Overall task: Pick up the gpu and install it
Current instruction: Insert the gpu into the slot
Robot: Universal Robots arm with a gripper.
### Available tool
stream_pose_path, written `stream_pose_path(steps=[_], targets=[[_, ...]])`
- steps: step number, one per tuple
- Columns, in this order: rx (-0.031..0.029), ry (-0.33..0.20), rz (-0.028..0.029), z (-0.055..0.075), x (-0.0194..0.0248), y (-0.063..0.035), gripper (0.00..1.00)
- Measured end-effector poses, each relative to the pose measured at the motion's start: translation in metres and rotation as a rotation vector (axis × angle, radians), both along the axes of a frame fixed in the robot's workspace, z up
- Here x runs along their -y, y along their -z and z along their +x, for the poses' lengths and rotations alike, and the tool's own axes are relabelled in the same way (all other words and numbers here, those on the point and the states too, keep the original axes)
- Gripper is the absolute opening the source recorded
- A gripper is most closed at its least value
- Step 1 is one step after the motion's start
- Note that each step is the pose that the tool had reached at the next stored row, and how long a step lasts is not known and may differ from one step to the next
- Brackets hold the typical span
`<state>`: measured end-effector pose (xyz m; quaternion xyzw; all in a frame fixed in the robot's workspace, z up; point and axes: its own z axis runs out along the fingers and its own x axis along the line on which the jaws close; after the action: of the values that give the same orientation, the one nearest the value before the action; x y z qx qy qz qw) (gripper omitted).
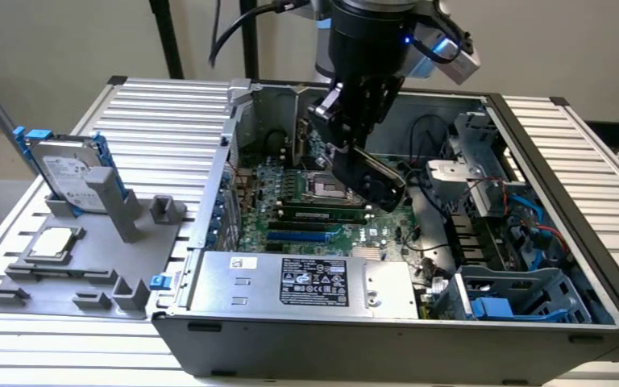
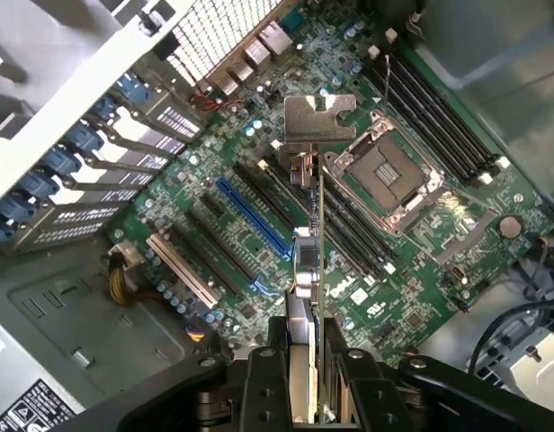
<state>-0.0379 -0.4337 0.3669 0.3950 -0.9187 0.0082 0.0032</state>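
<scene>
Slatted metal table (image 1: 159, 105) with an open computer case (image 1: 396, 347) lying on it, side panel off. The green motherboard (image 2: 421, 297) is exposed on the case floor, with the power supply (image 1: 309, 282) along the case's near edge in the exterior view. A gray holder tray (image 1: 30, 274) sits on the table at the exterior view's left. It carries a hard drive (image 1: 68, 173) with blue rails standing upright, and a small square chip (image 1: 51, 242) lying flat. The gripper (image 1: 344, 149) is down inside the case, fingers clamped on one end of the gpu (image 1: 372, 181) — the card hangs tilted above the motherboard, not seated. In the wrist view the gpu (image 2: 306, 261) is edge-on, its silver bracket (image 2: 317, 121) at the far end — between the blue slot (image 2: 252, 216) and the empty processor socket (image 2: 385, 171).
</scene>
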Motion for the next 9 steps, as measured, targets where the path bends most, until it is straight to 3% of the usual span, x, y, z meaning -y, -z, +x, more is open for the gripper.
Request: stream_pose_path(steps=[9], targets=[[0.0013, -0.164, 0.0, 0.0, 0.0, 0.0038, 0.27]])
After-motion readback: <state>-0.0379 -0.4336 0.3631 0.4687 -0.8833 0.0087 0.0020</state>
